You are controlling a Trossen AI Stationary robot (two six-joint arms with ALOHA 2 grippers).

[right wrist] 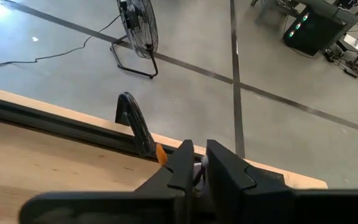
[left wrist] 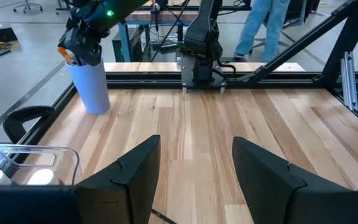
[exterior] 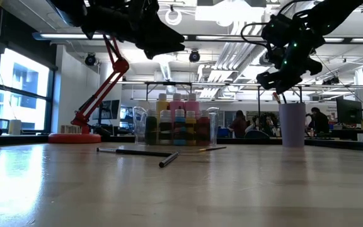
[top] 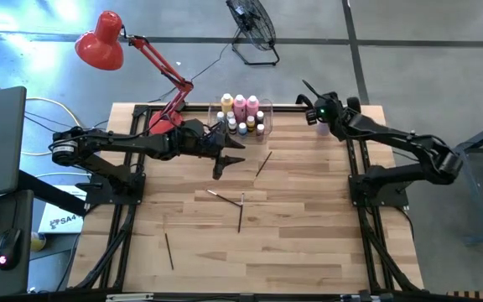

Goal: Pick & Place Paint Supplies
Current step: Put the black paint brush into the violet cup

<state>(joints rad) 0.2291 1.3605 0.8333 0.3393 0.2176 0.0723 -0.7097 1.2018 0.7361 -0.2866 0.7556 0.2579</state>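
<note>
Apparently at the placing step for one brush [right wrist: 159,152]. Held by the right gripper [right wrist: 197,157] at the far right corner of the table [top: 309,235], directly over the lilac cup [left wrist: 92,87]. Fingers pressed almost together, only a thin slit between, pinching the slim shaft (orange end peeking out just beside them). Next, by my judgement: opening over the mouth of the cup so that the brush drops inside, then lifting straight up so as not to tip the cup.

Waiting meanwhile with the left gripper [left wrist: 194,149], half open and holding nothing, above bare wood just beside the clear bin [top: 267,111]. Bottles [top: 240,107] standing already in that bin. Four loose brushes [top: 241,211] lying on the middle of the table, well apart from the cup, so probably more trips to make.

About the views:
- **High view:** gives the count and spread of the loose brushes, but hides the cup almost fully under the right arm.
- **Low view:** shows the cup upright, with the gripper just above its rim.
- **Left wrist view:** shows the cup and the other gripper from across the table.
- **Right wrist view:** alone shows the slit between the fingers, yet shows nothing of the cup.
</note>
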